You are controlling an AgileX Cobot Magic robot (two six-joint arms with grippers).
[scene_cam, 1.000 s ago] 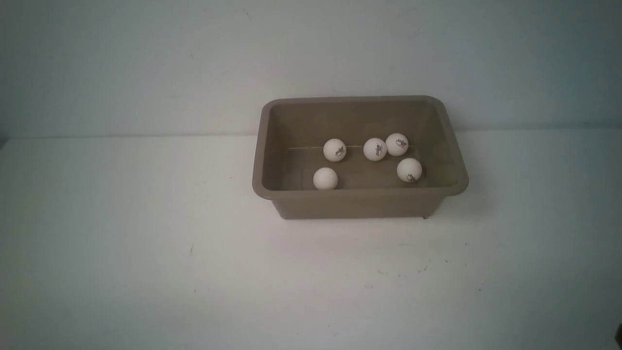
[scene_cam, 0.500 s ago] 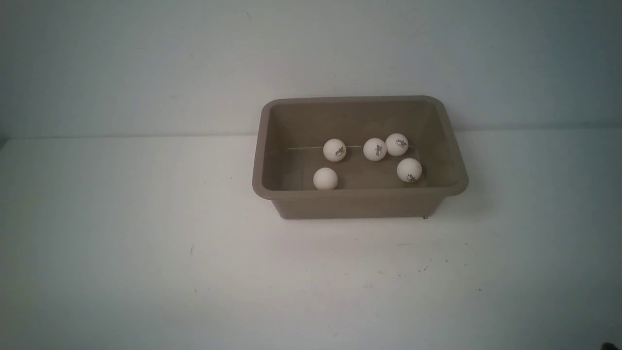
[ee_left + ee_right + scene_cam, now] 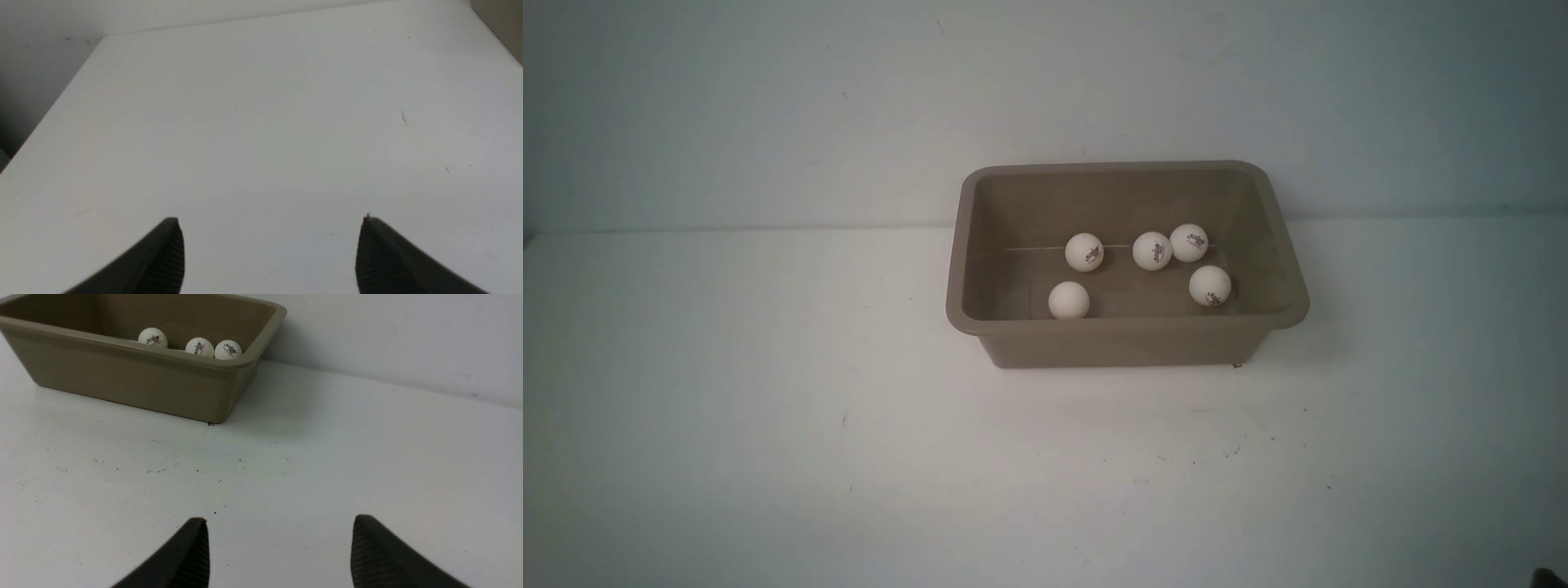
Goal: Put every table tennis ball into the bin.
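all five table tennis balls (image 3: 1152,251) lie inside the taupe bin (image 3: 1127,331) on the white table (image 3: 768,408). the right gripper (image 3: 280,524) hangs spread and empty over bare table, the bin ahead of it and well apart. the left gripper (image 3: 271,222) is spread too, holding nothing, with only a corner of the bin at the edge of its view.

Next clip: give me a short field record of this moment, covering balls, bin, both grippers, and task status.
balls: five, all inside the bin; first at
balls outside bin: none seen
bin: upright on the table, near the back wall
left gripper: open, empty, over bare table
right gripper: open, empty, short of the bin
task status: looks complete
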